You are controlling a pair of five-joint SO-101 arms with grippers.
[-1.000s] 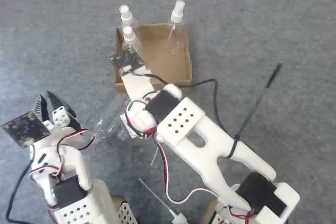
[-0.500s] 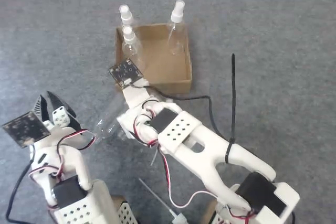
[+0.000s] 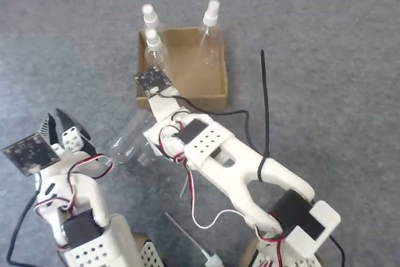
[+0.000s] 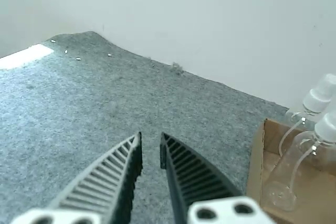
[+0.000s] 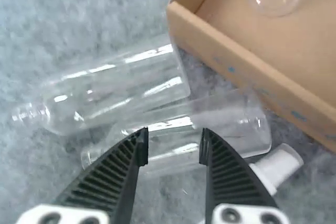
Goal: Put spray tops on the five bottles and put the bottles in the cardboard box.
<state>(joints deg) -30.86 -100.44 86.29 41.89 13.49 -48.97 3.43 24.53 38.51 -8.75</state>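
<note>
The cardboard box (image 3: 206,99) sits at the far side of the grey felt worktop (image 3: 325,60), and it's filling up. One clear bottle (image 3: 209,42) stands upright toward the box's right wall with a white spray top (image 3: 212,9) on. A second bottle (image 3: 153,53) stands upright by the left wall, topped as well. A third bottle (image 3: 149,18), also topped, stands at the far left corner; whether it is inside the box or just behind it, I cannot tell.

Just outside the box's near wall (image 5: 247,72), two more bottles lie on their sides, pressed together. One is an uncapped bottle (image 5: 115,93) with a bare neck, the other an uncapped bottle (image 5: 226,124) with a loose white sprayer beside its base. The right gripper (image 5: 172,137) hangs over the latter bottle's body, fingers partly open, gripping nothing.

The left gripper (image 3: 62,123) is at the near left of the worktop, well apart from the box. Its fingers (image 4: 118,171) are only a slit apart and empty.

A loose sprayer (image 3: 211,259) with its thin tube lies at the near edge between the arm bases. A plain white wall (image 4: 210,14) rises behind the worktop.
</note>
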